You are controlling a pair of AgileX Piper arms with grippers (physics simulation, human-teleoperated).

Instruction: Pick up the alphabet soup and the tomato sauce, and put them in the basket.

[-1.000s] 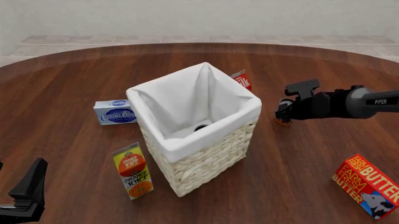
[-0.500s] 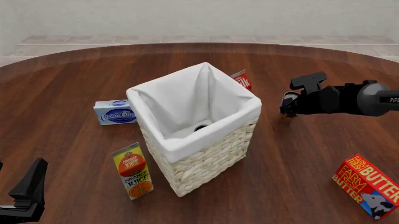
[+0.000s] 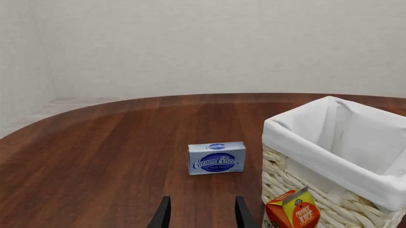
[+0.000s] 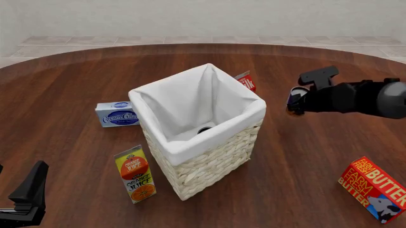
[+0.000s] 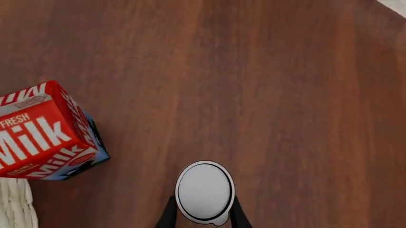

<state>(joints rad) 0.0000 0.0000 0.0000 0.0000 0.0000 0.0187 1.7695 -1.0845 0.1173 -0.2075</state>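
Right claw [image 5: 201, 216]: fingers are pressing on either side of the sauce can, closed onto its body; in the front view [image 4: 294, 102] it is hanging above the desk, right of the basket.
Sauce can [image 5: 204, 191]: one; grey round top is facing the wrist camera, sitting between the right claw's fingers; in the front view [image 4: 295, 97] only a sliver of blue is showing at the claw tip, apart from the basket.
Left claw [image 3: 200, 216]: fingers are standing parted with bare desk between them, gripping nothing; in the front view [image 4: 28, 192] it is sitting at the near left corner, well apart from everything.
Basket [image 4: 209, 164]: one; standing upright mid-desk, white lining folded over the rim; also showing in the left wrist view [image 3: 298, 178].
Basket contents: one small dark round shape [image 4: 205, 129] is lying at the bottom; too little is showing to say it is the soup can.
Soup can: cannot tell where it is lying, no red and green label is showing.
Cream cheese box [image 4: 117, 114]: one; lying just left of the basket; also showing ahead of the left claw [image 3: 217, 158].
Juice carton [image 4: 135, 174]: one; standing upright near the basket's near left corner.
Milk carton [image 5: 44, 134]: one; lying behind the basket, its red corner peeking out [image 4: 246, 81].
Butter box [image 4: 374, 189]: one; lying tilted at the near right.
Desk [image 4: 76, 76]: dark wood, carrying all of the above.
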